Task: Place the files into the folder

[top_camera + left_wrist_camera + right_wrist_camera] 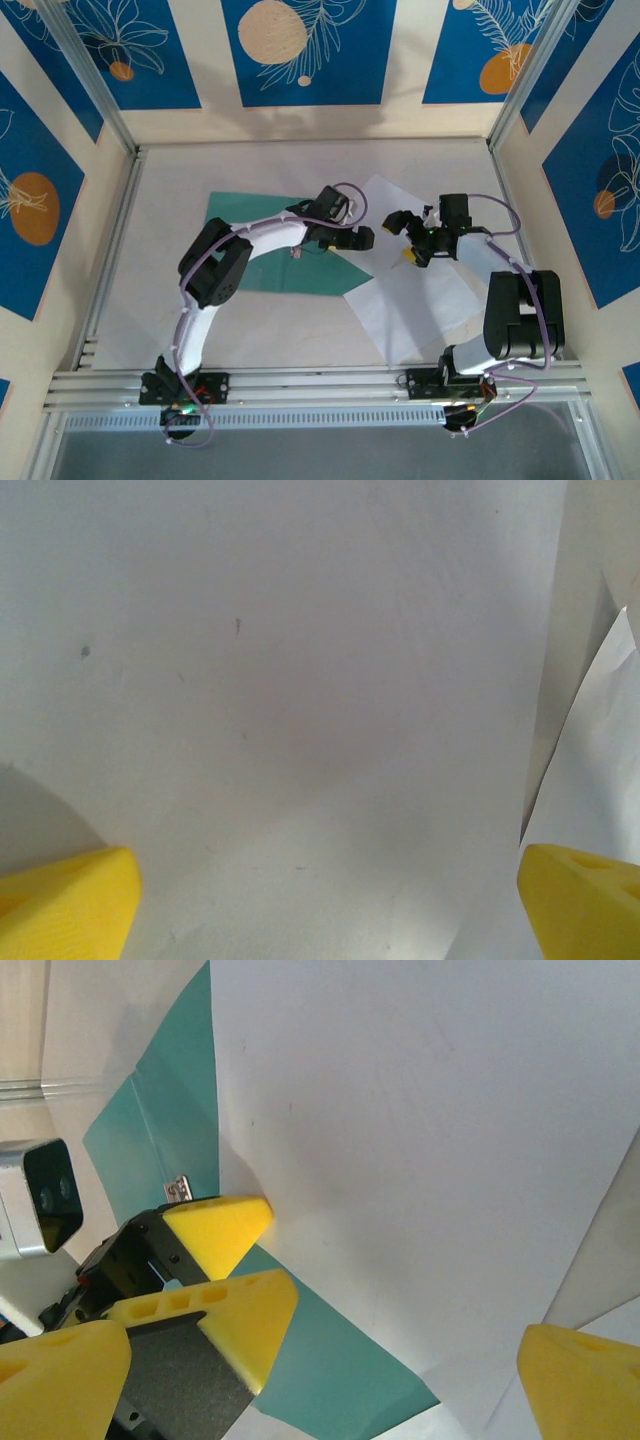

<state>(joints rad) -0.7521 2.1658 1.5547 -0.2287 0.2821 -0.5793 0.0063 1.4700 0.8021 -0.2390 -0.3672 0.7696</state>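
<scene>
Blue walls [310, 50] with white leaves and orange circles stand around a pale table [150, 330]. A flat green folder [235, 208] lies in the middle. The plain white files [415, 300] lie to its right, covering its edge. Above them, the left pincer [362, 238] and right pincer [399, 238] hang wide open, holding nothing.

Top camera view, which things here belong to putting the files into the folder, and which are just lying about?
Part of the job: folder; files; left tool and right tool, both open.
Just surroundings: blue wall panels; metal frame rail; table.
</scene>
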